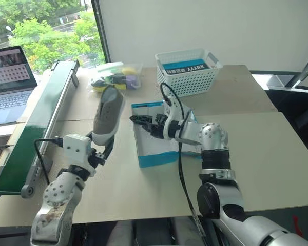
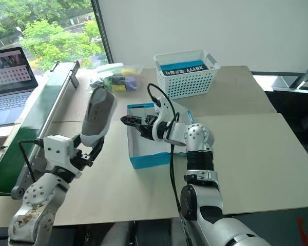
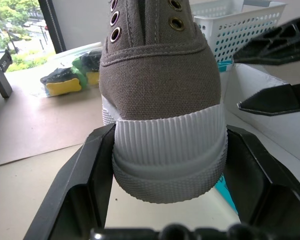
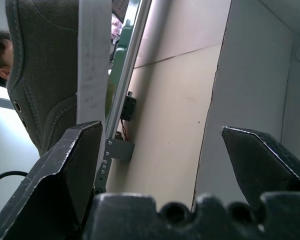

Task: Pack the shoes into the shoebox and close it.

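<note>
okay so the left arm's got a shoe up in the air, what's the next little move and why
Probably carry the shoe sideways over the open box: the left pincer clamps its toe, and it hangs beside the box, while the open right pincer waits above it.

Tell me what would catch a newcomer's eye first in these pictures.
A grey shoe held up off the table, toe clamped in the left claw, heel pointing away. Beside it, the blue shoebox sits mid-table with the open right claw reaching over it. Behind stands a white lattice basket.
</note>
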Controlling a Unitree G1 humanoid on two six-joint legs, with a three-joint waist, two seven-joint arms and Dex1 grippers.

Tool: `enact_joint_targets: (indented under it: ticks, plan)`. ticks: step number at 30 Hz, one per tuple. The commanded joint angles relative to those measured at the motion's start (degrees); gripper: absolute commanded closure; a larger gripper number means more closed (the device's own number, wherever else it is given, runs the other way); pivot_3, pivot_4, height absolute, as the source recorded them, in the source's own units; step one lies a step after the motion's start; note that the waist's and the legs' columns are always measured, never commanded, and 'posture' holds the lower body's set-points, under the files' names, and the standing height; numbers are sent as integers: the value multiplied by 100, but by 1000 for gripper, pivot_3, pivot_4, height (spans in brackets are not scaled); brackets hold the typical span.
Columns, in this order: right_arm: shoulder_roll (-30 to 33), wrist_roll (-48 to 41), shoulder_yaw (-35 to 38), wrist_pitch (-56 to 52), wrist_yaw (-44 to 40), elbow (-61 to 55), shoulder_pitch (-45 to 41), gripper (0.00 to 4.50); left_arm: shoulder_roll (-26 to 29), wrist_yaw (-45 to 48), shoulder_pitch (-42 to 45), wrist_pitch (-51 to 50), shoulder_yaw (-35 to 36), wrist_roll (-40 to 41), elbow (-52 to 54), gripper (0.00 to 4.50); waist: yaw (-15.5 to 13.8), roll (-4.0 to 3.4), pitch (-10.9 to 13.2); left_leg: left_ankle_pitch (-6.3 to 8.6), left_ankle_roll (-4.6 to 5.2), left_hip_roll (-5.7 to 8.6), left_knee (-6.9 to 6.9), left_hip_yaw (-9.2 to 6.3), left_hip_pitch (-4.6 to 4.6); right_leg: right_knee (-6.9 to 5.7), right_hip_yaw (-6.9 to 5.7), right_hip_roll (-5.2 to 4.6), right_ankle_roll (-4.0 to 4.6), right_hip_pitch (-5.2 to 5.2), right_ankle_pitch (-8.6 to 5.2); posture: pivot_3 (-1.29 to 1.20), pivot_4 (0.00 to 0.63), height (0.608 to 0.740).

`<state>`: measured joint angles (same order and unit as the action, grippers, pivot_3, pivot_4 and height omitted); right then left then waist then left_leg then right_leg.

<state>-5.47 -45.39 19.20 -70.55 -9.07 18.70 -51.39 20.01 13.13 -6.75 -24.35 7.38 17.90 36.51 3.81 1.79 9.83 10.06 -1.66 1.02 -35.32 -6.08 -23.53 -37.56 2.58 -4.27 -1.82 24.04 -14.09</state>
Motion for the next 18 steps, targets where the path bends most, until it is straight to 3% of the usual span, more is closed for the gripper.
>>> enact_joint_targets:
  ticks: [1, 18]
  plan:
    - [-817, -437, 124, 318, 159, 69, -599, 0, -51, -24, 84, -49, -208, -32, 436, 1680, 1, 0, 0, -1, 1, 0, 0, 0, 2, 0, 0, 0, 0, -3, 0, 0, 150, 729]
    - [-895, -1380, -93, 449, 492, 26, -610, 0, -29, 7, 550, -200, -378, -32, 299, 1680, 8, -1, 0, -1, 1, 0, -1, 0, -4, 1, 0, 3, -3, 2, -2, 0, 150, 729]
